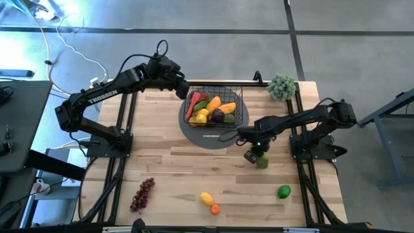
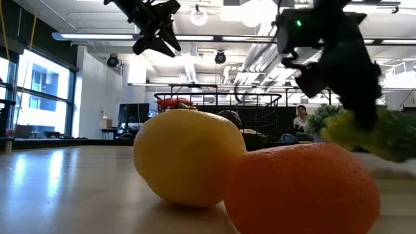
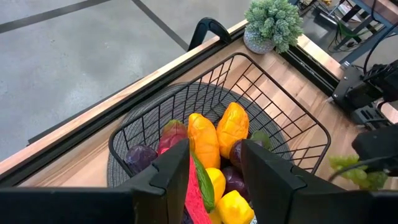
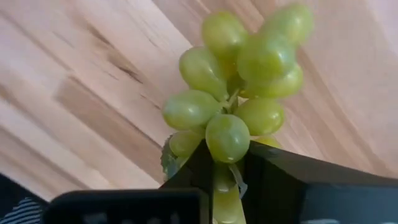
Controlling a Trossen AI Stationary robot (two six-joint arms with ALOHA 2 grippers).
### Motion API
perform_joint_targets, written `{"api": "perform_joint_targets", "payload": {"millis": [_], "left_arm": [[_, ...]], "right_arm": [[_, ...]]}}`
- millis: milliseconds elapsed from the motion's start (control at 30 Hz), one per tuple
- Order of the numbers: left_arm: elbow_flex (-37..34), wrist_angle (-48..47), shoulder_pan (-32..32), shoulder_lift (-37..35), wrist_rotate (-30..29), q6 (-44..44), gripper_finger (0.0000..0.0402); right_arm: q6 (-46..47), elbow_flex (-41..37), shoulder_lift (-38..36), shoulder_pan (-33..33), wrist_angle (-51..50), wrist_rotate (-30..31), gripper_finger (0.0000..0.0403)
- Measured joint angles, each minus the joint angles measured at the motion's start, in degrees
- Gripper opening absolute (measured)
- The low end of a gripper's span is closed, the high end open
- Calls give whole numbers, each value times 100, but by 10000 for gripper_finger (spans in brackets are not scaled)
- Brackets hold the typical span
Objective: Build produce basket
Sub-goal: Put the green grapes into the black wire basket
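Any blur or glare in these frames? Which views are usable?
Low view: lemon and orange fruit loom close and soft, windows and ceiling lights glare, green grapes blurred. Right wrist view: green grapes sharp in the right tool. High view: even light; basket clear.

The basket (image 1: pixel 215 107) is set on a round mat (image 1: pixel 208 136) at the table's far middle, with a potted plant (image 1: pixel 282 86) placed to its right. A lemon (image 1: pixel 206 198) and an orange (image 1: pixel 215 208) are found touching at the near edge, flanked by grapes (image 1: pixel 142 193) on the left and a lime (image 1: pixel 283 191) on the right
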Motion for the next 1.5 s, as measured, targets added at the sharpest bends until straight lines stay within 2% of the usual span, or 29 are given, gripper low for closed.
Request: {"api": "perform_joint_targets", "payload": {"millis": [300,467,767,1100,1267,1500], "left_arm": [[-2,-3,0,0,4,28,131],[-2,-105,0,0,286,395,131],[-2,-390,-4,0,297,301,131],[-2,-673,-49,0,299,-585,131],[-2,-788,-196,0,301,-932,131],[-2,-800,-482,0,295,-1235,131]], "right_arm": [[-364,1248,0,0,-363,279,13],[-646,1934,0,-15,-385,519,13],[-1629,2983,2,-207,-708,1419,13],[-4181,3616,4,-775,-743,2619,14],[-5731,3668,4,-1048,-432,3271,14],[-8047,3668,78,-1309,-31,3821,15]]}}
